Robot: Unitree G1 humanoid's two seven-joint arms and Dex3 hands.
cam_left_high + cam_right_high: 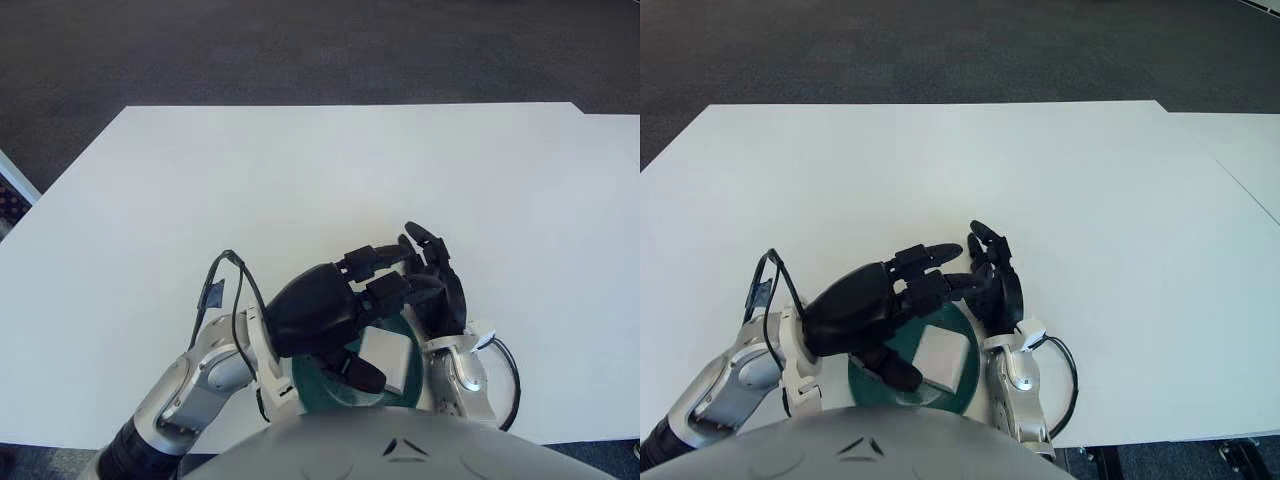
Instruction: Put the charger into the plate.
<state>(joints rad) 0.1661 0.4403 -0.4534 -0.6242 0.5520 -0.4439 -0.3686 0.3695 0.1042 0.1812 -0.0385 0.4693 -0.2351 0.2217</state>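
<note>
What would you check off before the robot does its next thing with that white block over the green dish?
1. Charger lies over the green plate: ok.
2. Charger resting on the plate: ok.
3. Left hand has let go of the charger: ok; its fingers spread above it.
4. Right hand away from the plate: not ok, it shows against the plate's right rim.
5. Plate fully on the table: ok.

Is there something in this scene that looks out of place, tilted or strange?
Nothing looks spilled or damaged. The white charger lies in the green plate, toward its right side. One oddity: both hands crowd the plate, the left hand spread over it, the right hand at its right rim, fingers close to the left hand's.
</note>
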